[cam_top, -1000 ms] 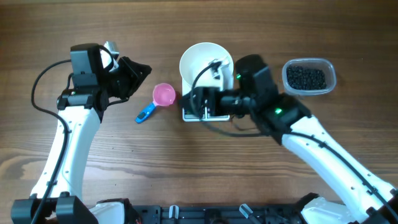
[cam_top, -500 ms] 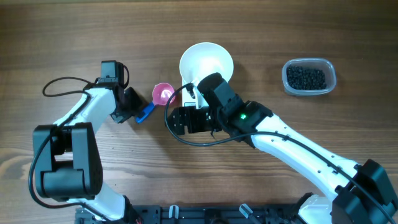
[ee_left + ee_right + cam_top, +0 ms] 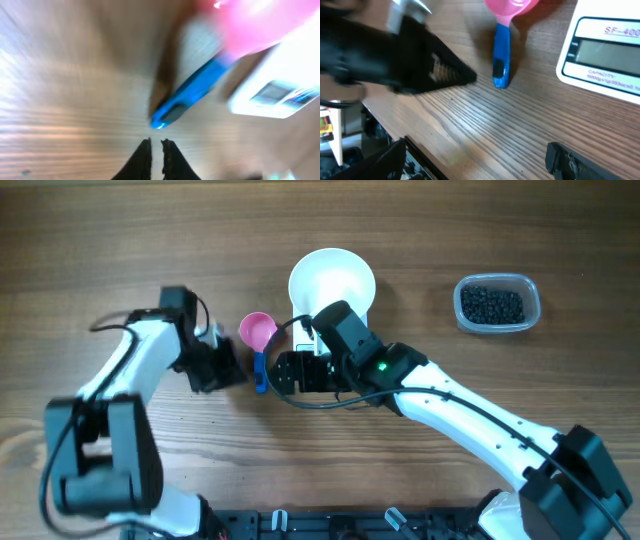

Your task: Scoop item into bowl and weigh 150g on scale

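Observation:
The item, a pile of black beans (image 3: 491, 305), fills a clear tub at the right. The white bowl (image 3: 332, 275) sits on the scale (image 3: 605, 55), which my right arm mostly covers in the overhead view. A pink scoop (image 3: 258, 330) with a blue handle (image 3: 260, 370) lies on the table left of the scale. My left gripper (image 3: 232, 370) is shut on nothing, its tips (image 3: 156, 145) just short of the handle's end (image 3: 165, 116). My right gripper (image 3: 280, 373) hovers open to the right of the handle, its fingers (image 3: 570, 160) wide apart over bare wood.
The scale's display (image 3: 274, 92) faces the front, close to the scoop. My left gripper (image 3: 420, 65) shows as a black wedge in the right wrist view, left of the handle. The clear tub (image 3: 530, 285) stands apart at the far right.
The scoop's handle has swung from pointing lower left to pointing straight toward the front. My left gripper moved down and toward the front beside it. My right arm came left off the scale, then held.

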Robot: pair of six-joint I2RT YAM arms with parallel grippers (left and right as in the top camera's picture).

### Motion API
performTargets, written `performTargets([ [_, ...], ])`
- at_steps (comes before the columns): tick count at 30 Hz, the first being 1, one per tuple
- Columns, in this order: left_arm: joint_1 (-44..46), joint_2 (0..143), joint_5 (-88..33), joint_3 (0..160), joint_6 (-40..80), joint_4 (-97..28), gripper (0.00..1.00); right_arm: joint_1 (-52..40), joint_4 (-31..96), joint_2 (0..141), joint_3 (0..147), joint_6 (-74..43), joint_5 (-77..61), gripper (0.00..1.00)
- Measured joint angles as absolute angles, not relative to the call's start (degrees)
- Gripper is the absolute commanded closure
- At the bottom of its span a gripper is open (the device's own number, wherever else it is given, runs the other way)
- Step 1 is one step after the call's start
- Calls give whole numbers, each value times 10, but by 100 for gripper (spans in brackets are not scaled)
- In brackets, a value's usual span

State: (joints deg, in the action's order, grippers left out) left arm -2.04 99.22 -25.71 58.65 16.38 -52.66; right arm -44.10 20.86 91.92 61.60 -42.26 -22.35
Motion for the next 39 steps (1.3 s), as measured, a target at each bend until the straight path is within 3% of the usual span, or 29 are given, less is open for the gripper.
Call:
performTargets([
  [3, -21, 932, -194, 608, 201, -456, 50, -441, 164, 919, 601, -448, -222, 8],
  [7, -13, 931, -145, 610, 231, -396, 41, -441, 160, 920, 600, -457, -222, 8],
  [10, 24, 951, -120, 610, 241, -355, 40, -441, 163, 920, 600, -459, -220, 8],
  [12, 50, 980, -103, 610, 244, -337, 42, -441, 166, 920, 599, -459, -220, 8],
  [16, 67, 1041, -83, 610, 248, -318, 61, -441, 169, 920, 597, -458, -220, 8],
  [19, 67, 1050, -77, 610, 256, -314, 67, -441, 171, 920, 596, -458, -220, 7],
  [23, 67, 1050, -73, 610, 259, -312, 96, -441, 171, 921, 596, -433, -220, 5],
  [32, 48, 1030, -115, 610, 324, -313, 96, -397, 168, 881, 594, -371, -281, 2],
  [35, -19, 942, -255, 610, 436, -319, 96, -370, 193, 821, 594, -363, -285, 2],
  [39, -54, 877, -352, 610, 604, -364, 96, -356, 179, 780, 594, -376, -285, 3],
])
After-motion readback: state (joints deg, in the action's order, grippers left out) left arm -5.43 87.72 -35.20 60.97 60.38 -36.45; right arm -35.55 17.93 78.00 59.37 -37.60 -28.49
